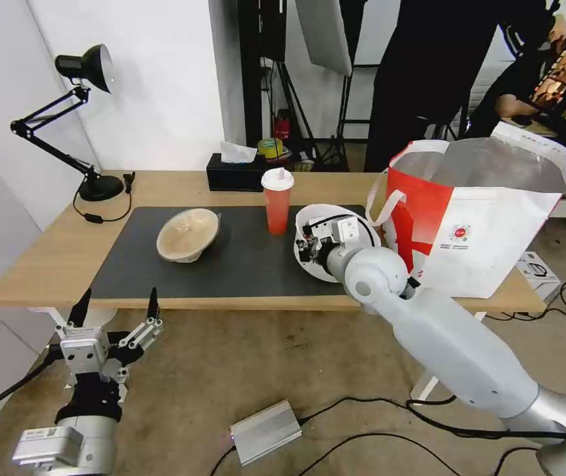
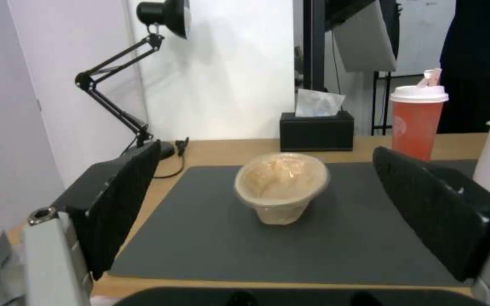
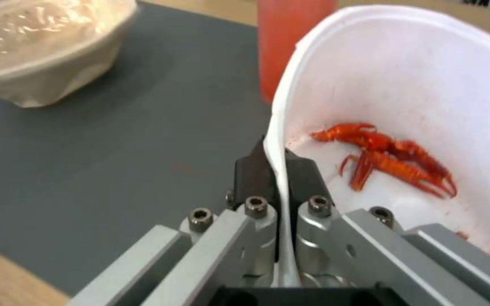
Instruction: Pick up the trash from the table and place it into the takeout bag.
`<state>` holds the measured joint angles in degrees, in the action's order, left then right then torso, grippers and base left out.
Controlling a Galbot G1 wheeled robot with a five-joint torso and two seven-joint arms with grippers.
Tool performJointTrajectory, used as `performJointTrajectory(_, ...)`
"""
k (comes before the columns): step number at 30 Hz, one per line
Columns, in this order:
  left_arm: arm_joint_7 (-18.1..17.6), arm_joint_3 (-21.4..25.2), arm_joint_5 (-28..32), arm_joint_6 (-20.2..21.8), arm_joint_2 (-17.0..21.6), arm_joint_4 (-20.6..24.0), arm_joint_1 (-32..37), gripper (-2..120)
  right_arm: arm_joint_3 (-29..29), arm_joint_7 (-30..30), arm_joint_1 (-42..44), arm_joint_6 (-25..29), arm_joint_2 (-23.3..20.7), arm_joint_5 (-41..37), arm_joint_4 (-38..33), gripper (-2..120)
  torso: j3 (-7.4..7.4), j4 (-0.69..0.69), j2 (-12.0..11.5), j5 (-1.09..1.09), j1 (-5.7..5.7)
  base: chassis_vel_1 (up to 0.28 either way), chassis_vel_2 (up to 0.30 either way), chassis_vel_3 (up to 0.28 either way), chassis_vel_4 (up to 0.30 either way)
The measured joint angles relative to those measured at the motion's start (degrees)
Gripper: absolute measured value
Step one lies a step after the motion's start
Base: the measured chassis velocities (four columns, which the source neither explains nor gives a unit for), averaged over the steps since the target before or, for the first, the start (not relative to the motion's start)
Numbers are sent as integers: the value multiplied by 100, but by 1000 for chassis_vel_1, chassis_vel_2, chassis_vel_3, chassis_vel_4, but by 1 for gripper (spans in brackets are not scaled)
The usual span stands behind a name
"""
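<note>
Light-wood desk (image 1: 45,264), grey mat (image 1: 243,264): right gripper (image 3: 276,170) clamped on rim of tilted white bowl with crawfish scraps (image 3: 404,106), near front edge, takeout bag (image 1: 494,225) just beside at right end; left gripper (image 1: 116,307) splayed, parked off front-left corner.

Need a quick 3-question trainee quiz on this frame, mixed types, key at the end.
1. True or false: the right hand is shut on the rim of the white bowl.
2. Multiple choice: what stands on the mat between the beige bowl and the white bowl? A) tissue box B) red cup C) desk lamp
3. Fill in: the left hand is open, held in front of the ____ edge.

Key:
1. True; its fingers pinch the rim, and the bowl is tilted.
2. B, the red cup.
3. Table. The bag stands at the table's right end.
</note>
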<state>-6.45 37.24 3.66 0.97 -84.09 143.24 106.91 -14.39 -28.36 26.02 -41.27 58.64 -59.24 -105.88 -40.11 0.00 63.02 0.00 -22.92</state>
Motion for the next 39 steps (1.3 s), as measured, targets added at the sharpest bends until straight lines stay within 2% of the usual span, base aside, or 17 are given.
performJointTrajectory(22,1,-23,9,0,-53,0,-50,100,-500,122,-455,-4,-313,-6,-528,0,0,0,0,0,0,0,0,0,0)
performJointTrajectory(35,-1,49,233,30,-26,-73,-159,100,-1058,296,-1218,-9,-351,-79,-487,0,0,0,0,-1,0,0,0,0,0)
performJointTrajectory(39,-2,82,287,38,-11,-148,-186,100,-1209,299,-1647,-10,-326,-357,-517,0,0,0,0,-1,0,0,0,0,0)
